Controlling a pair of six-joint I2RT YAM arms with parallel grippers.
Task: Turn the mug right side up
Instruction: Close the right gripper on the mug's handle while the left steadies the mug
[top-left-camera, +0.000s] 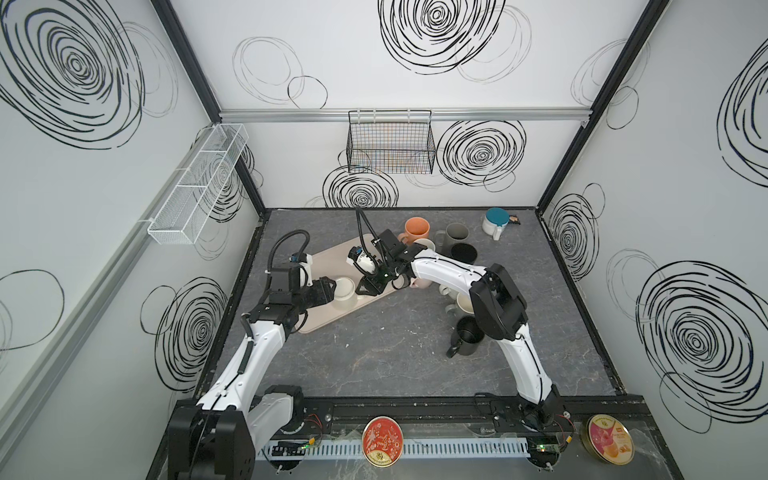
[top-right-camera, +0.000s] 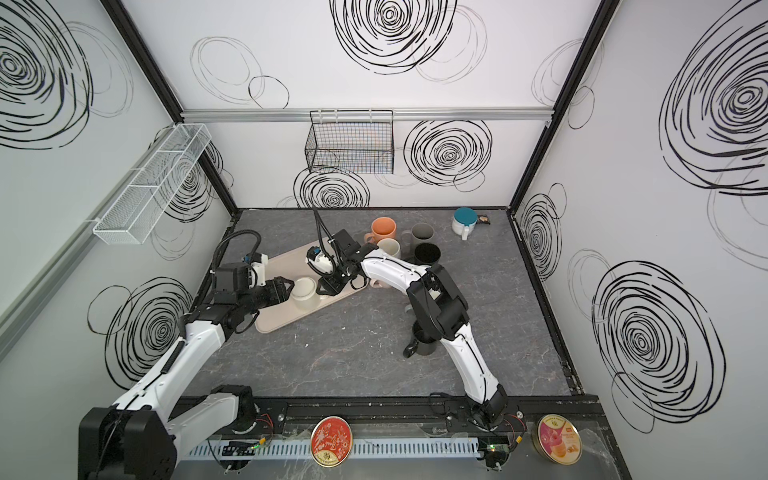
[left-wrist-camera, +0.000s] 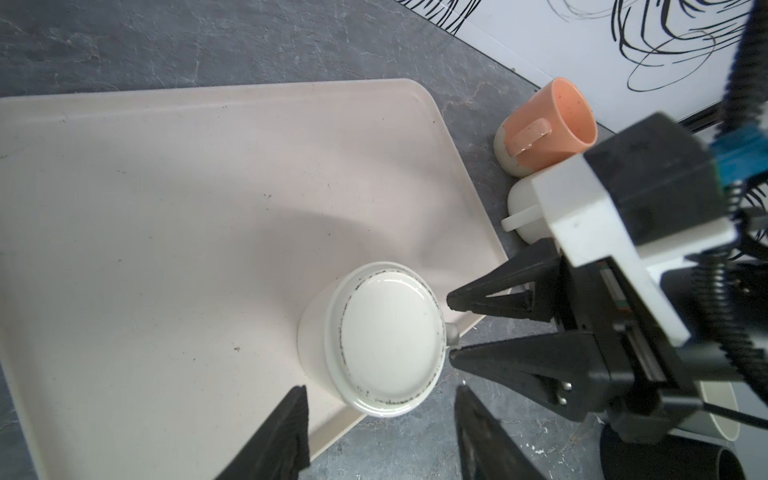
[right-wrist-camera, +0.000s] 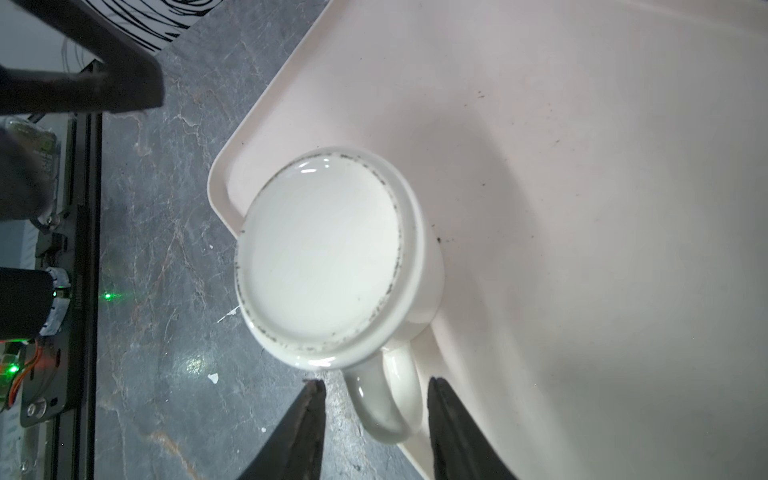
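Note:
A white mug (top-left-camera: 344, 293) (top-right-camera: 304, 293) stands upside down, its base (right-wrist-camera: 324, 257) facing up, at the front edge of a beige tray (top-left-camera: 328, 262) (left-wrist-camera: 166, 208). My left gripper (top-left-camera: 330, 289) (left-wrist-camera: 380, 392) is open, level with the mug's side; its fingertips just flank the mug (left-wrist-camera: 386, 336) without touching. My right gripper (top-left-camera: 363, 291) (right-wrist-camera: 374, 384) is open on the opposite side. Its two fingers straddle the mug's handle (right-wrist-camera: 386, 399) with a gap on each side. In the left wrist view the right gripper (left-wrist-camera: 452, 328) shows its tips by the handle.
To the right of the tray stand an orange mug (top-left-camera: 417, 230), a cream one (top-left-camera: 424, 245), a grey one (top-left-camera: 457, 235) and a black one (top-left-camera: 463, 251). A blue-lidded mug (top-left-camera: 496, 222) sits at the back right. Another black mug (top-left-camera: 467, 334) stands beside the right arm.

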